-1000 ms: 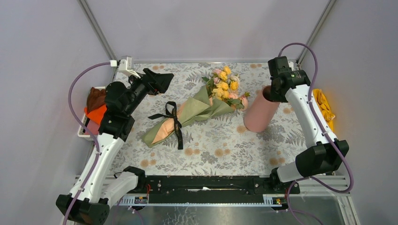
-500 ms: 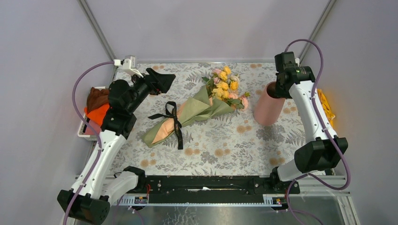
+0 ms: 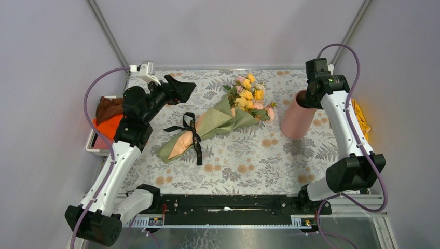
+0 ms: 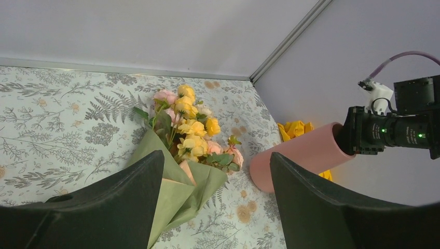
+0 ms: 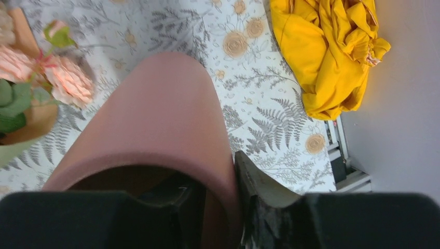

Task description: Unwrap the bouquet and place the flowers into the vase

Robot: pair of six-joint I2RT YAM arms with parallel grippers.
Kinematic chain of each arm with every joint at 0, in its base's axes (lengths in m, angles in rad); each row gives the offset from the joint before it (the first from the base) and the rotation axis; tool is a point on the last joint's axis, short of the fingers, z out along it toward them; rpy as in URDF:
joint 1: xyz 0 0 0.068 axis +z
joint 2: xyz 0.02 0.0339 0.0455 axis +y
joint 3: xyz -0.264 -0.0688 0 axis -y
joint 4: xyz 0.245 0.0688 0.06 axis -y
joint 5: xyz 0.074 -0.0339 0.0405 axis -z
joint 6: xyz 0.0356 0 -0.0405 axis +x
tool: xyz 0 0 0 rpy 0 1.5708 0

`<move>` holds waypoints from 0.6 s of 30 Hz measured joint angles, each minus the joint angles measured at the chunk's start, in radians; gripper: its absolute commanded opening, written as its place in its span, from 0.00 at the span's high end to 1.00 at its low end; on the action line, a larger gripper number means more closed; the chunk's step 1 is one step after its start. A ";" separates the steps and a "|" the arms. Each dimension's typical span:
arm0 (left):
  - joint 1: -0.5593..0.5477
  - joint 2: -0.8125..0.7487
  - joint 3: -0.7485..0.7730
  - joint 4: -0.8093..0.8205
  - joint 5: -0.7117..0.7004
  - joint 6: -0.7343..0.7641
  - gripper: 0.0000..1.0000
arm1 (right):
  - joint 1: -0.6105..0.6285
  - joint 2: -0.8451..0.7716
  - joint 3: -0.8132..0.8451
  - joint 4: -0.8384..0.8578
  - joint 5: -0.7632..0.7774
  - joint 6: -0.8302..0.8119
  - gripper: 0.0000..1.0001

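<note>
The vase (image 3: 296, 118) stands near the table's (image 3: 233, 166) right edge, apart from the bouquet (image 3: 207, 127). The right gripper (image 3: 306, 99) pinches its rim; the left gripper (image 3: 181, 89) is spread, empty.

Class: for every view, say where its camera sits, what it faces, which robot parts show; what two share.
Top external: above and behind, looking down on table, bouquet, left arm, right arm.
Left wrist: faces across bouquet toward vase; left fingers open below.
Right wrist: looks down the vase; right fingers pinch its rim.
Shared: all show vase.
</note>
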 measured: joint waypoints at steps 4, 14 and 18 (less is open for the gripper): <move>0.000 0.008 0.000 0.000 0.002 0.000 0.19 | -0.003 0.000 0.019 0.036 0.000 0.015 0.53; 0.000 0.041 0.000 -0.001 0.021 0.000 0.19 | -0.029 0.000 0.099 0.054 -0.003 0.029 0.42; 0.000 0.047 0.000 -0.001 0.022 0.000 0.18 | -0.029 0.000 0.103 0.051 -0.008 0.031 0.38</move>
